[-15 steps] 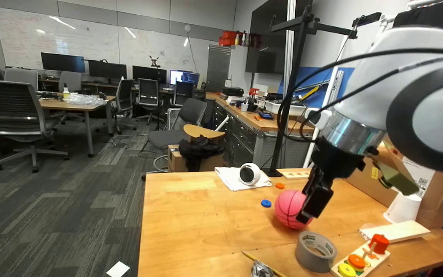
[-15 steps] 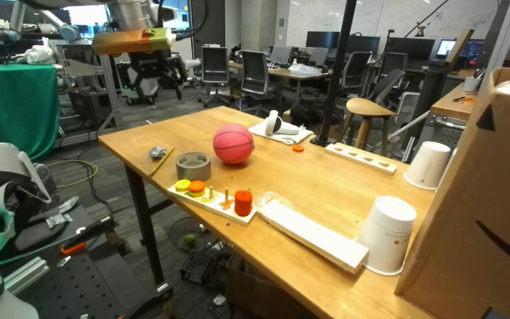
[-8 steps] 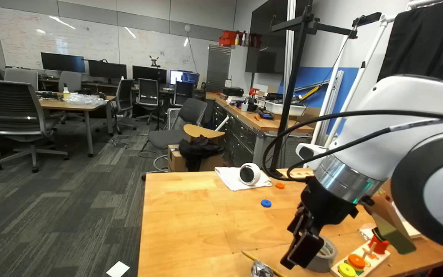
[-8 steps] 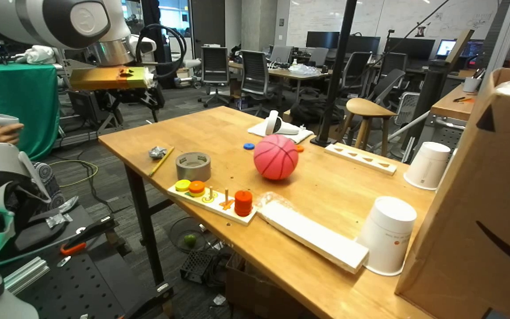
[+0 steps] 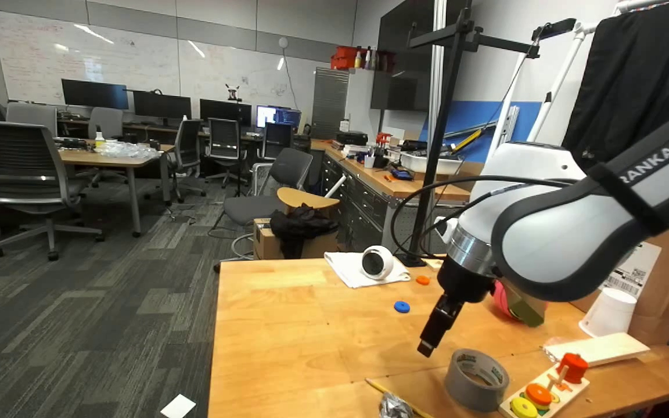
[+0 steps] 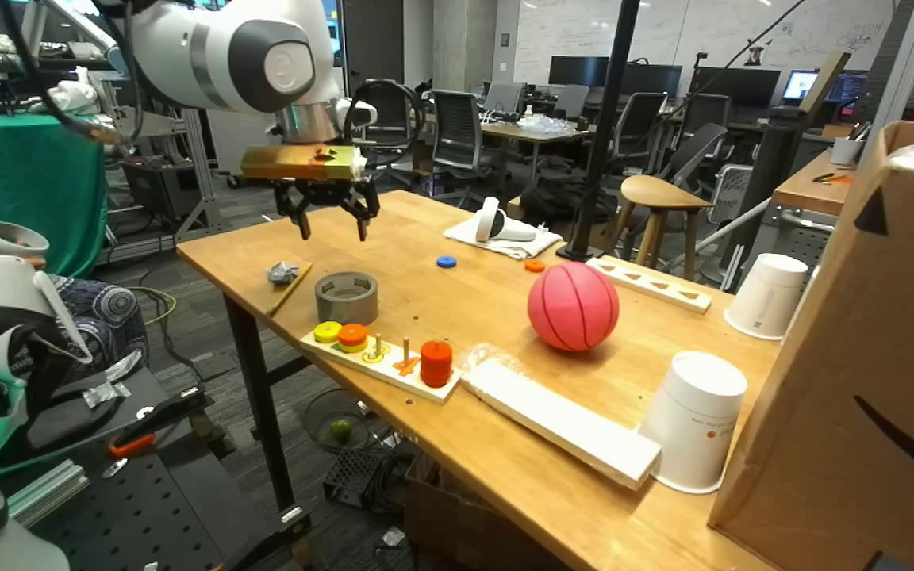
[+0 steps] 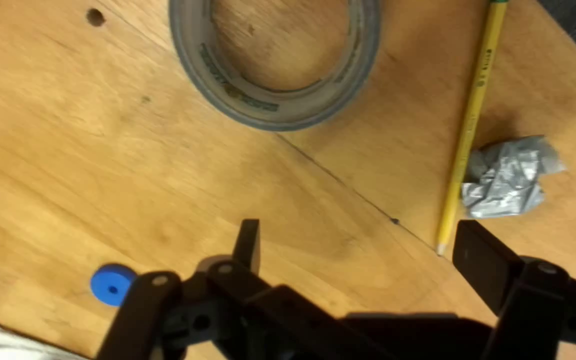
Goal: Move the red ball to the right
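Observation:
The red ball (image 6: 574, 306), pinkish with black seams like a basketball, rests on the wooden table (image 6: 497, 337) between the white plank and the wooden strip with triangular holes. In an exterior view only a part of the ball (image 5: 502, 299) shows behind the robot's wrist. It is out of the wrist view. My gripper (image 6: 334, 231) is above the table, on the side of the tape roll, well apart from the ball. In the wrist view my gripper (image 7: 355, 240) has its fingers wide apart with bare wood and the tip of a pencil between them.
A grey tape roll (image 7: 275, 107), a pencil (image 7: 473, 115) and crumpled foil (image 7: 505, 177) lie near my gripper. Elsewhere are a ring peg board (image 6: 382, 365), white plank (image 6: 560, 420), white cups (image 6: 695, 420), a cardboard box (image 6: 846, 373), a blue ring (image 6: 446, 262) and a black pole (image 6: 604, 135).
The ball has moved across the table towards the cups and box, away from the tape roll, uncovering the blue ring. The arm has swung and come lower over the table.

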`<action>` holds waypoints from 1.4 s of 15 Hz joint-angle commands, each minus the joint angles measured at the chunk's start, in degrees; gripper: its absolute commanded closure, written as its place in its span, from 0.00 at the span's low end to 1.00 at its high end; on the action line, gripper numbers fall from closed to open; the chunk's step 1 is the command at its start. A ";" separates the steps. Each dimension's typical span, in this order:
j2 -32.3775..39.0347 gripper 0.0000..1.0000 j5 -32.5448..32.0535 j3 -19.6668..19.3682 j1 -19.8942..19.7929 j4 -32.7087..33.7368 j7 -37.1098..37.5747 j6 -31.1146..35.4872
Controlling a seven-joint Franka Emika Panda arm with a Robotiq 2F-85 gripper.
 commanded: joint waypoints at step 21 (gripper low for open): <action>-0.06 0.00 4.11 -8.25 -15.53 4.00 12.37 -20.77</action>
